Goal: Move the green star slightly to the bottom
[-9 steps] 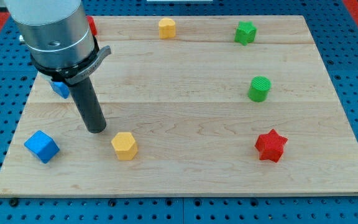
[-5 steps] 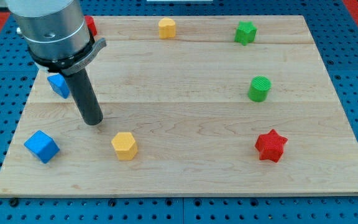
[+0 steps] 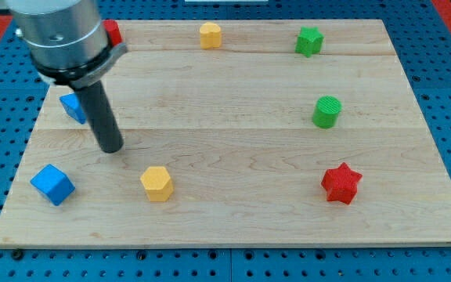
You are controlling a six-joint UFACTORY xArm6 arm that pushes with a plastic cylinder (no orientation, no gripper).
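The green star (image 3: 309, 41) sits near the top right of the wooden board (image 3: 233, 149). My tip (image 3: 111, 148) touches the board at the left, far from the star. The tip is just right of a small blue block (image 3: 72, 106) and up-left of the yellow hexagonal block (image 3: 156, 183). It touches no block.
A green cylinder (image 3: 326, 111) stands below the star. A red star (image 3: 341, 183) lies at the lower right. A yellow block (image 3: 210, 34) sits at the top middle. A blue cube (image 3: 52, 185) lies at the lower left. A red block (image 3: 113, 31) shows beside the arm's body.
My tip has slid a little up and to the left, away from the yellow hexagonal block. No block has moved.
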